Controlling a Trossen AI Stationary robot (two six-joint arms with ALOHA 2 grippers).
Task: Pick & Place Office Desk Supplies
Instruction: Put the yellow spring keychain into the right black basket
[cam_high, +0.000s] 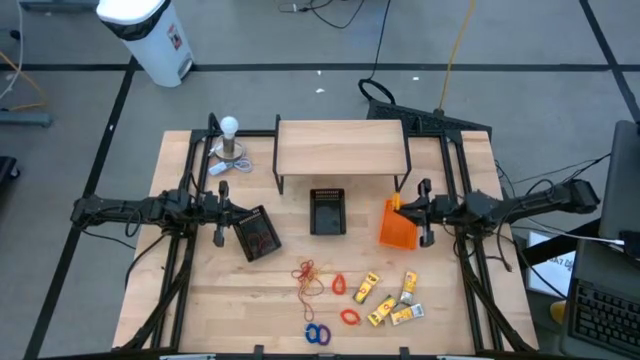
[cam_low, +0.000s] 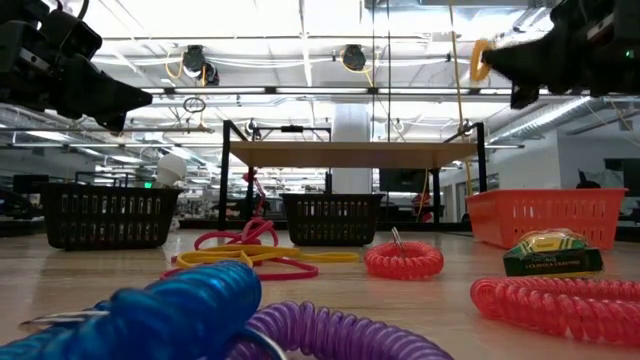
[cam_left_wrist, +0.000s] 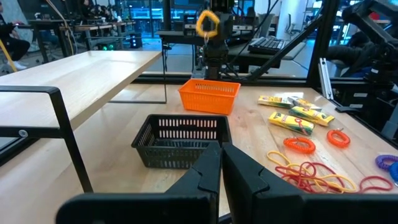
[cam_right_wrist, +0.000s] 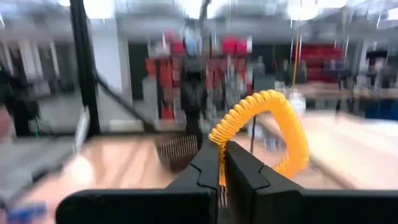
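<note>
My right gripper (cam_high: 402, 204) hangs over the orange bin (cam_high: 397, 226), shut on a yellow coiled ring (cam_right_wrist: 273, 121); the low view shows that ring (cam_low: 481, 58) high above the table. My left gripper (cam_left_wrist: 221, 167) is shut on nothing, level, at the table's left by a tilted black mesh bin (cam_high: 257, 233). Red and tan rubber bands (cam_high: 311, 277), two orange coiled rings (cam_high: 338, 285), blue and purple rings (cam_high: 317, 333) and yellow packets (cam_high: 391, 298) lie flat on the near half of the table. My right gripper pinches the yellow ring's coil at one spot on the loop (cam_right_wrist: 219, 139) between its two fingers. The fingers come roughly level from the table's right side. The rest of the loop arcs up past the fingertips, lifted clear above the orange bin.
A second black mesh bin (cam_high: 327, 211) stands mid-table in front of a low wooden shelf (cam_high: 340, 148). A white bulb on a round metal base (cam_high: 230, 140) stands at the far left. Bare wood lies between the bins and the supplies.
</note>
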